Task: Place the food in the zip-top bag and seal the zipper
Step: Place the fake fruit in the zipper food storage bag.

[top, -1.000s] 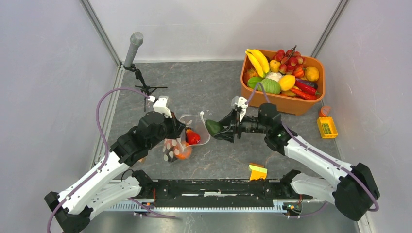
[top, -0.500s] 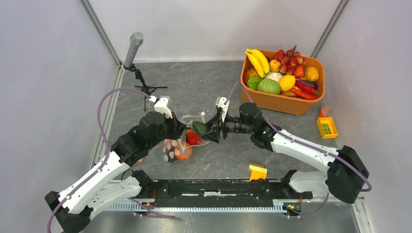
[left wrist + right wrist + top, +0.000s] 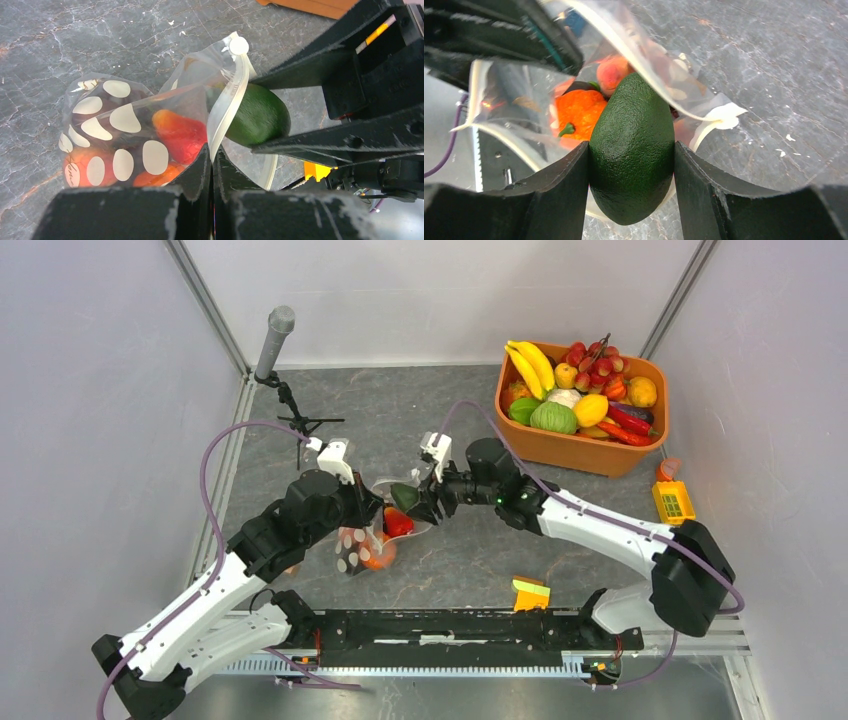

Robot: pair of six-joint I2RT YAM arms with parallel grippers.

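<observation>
The clear dotted zip-top bag [image 3: 352, 548] lies left of centre with red and orange food inside. My left gripper [image 3: 374, 510] is shut on the bag's white zipper strip [image 3: 228, 111] and holds the mouth up and open; its point in the left wrist view is [image 3: 211, 156]. My right gripper [image 3: 418, 502] is shut on a dark green avocado [image 3: 633, 150] whose tip is in the bag's mouth. In the right wrist view my gripper [image 3: 631, 167] faces an orange pumpkin [image 3: 577, 111] and a red fruit [image 3: 612, 73] inside the bag. The avocado also shows in the left wrist view [image 3: 257, 116].
An orange tub [image 3: 572, 452] full of toy fruits and vegetables stands at the back right. A small yellow crate [image 3: 673, 502] lies by the right wall. A yellow-orange block [image 3: 531, 592] lies near the front rail. A microphone stand [image 3: 276, 338] stands at the back left.
My right arm has carried the avocado leftward from mid-table to the bag's mouth. The left gripper and bag have stayed in place.
</observation>
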